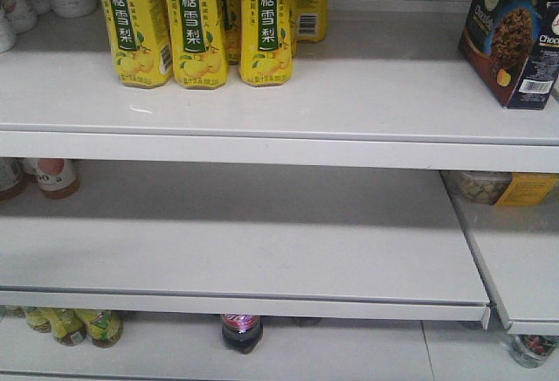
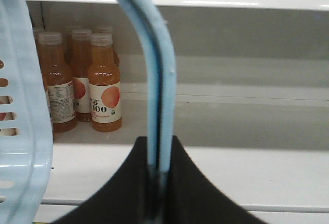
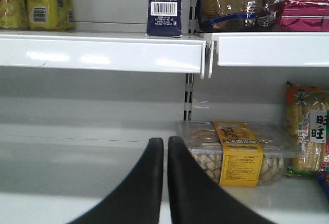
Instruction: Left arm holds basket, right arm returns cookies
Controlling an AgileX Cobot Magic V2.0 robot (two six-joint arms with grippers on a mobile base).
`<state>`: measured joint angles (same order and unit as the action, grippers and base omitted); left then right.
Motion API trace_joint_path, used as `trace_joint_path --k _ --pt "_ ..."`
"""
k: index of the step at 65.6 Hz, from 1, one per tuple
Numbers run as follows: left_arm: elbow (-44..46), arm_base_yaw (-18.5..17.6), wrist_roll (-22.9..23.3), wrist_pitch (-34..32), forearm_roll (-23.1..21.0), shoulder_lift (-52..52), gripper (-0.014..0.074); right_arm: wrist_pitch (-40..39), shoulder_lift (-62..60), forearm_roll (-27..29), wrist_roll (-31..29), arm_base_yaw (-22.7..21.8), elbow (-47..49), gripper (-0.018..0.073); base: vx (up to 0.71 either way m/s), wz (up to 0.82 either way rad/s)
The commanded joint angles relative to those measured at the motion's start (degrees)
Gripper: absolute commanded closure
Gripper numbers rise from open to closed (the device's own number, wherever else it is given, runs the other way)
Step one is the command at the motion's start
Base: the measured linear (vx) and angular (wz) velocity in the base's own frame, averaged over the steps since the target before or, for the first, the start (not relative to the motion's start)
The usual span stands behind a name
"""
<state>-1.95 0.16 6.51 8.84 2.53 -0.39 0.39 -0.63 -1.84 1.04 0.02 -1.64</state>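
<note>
Hidden: the cookies [image 1: 515, 36] stand at the top shelf's [image 1: 349, 93] right end, cut off by the frame edge; only "Choco" reads, and a barcode shows on the side.
Basket: the basket [image 2: 20, 131] fills the left wrist view's left edge, mostly out of frame; its handle [image 2: 157, 80] arches upward.
Left arm: the left gripper [image 2: 157, 188] has its jaws clamped on the handle.
Right arm: the right gripper [image 3: 165, 183] shows jaws nearly together, holding nothing, below the cookies' shelf.
Labels: yellow cartons [image 1: 192, 23] carry Chinese characters; orange bottles [image 2: 104, 85] read "100".
Surroundings: a clear snack tub [image 3: 236, 152] with a yellow band sits beside the right gripper.
</note>
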Motion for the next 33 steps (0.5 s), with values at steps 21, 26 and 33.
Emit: trace_joint_path --k 21,26,33 --pt "1.8 -0.1 -0.7 -6.1 1.0 -1.0 0.0599 -4.4 -0.8 -0.4 -0.1 0.0 -1.0 0.057 0.0 0.0" --pt "1.8 -0.1 -0.7 -6.1 1.0 -1.0 0.0599 -4.4 -0.8 -0.4 -0.1 0.0 -1.0 0.057 0.0 0.0" --pt "1.8 -0.1 -0.7 -6.1 1.0 -1.0 0.0599 -4.4 -0.8 -0.4 -0.1 0.0 -1.0 0.057 0.0 0.0"
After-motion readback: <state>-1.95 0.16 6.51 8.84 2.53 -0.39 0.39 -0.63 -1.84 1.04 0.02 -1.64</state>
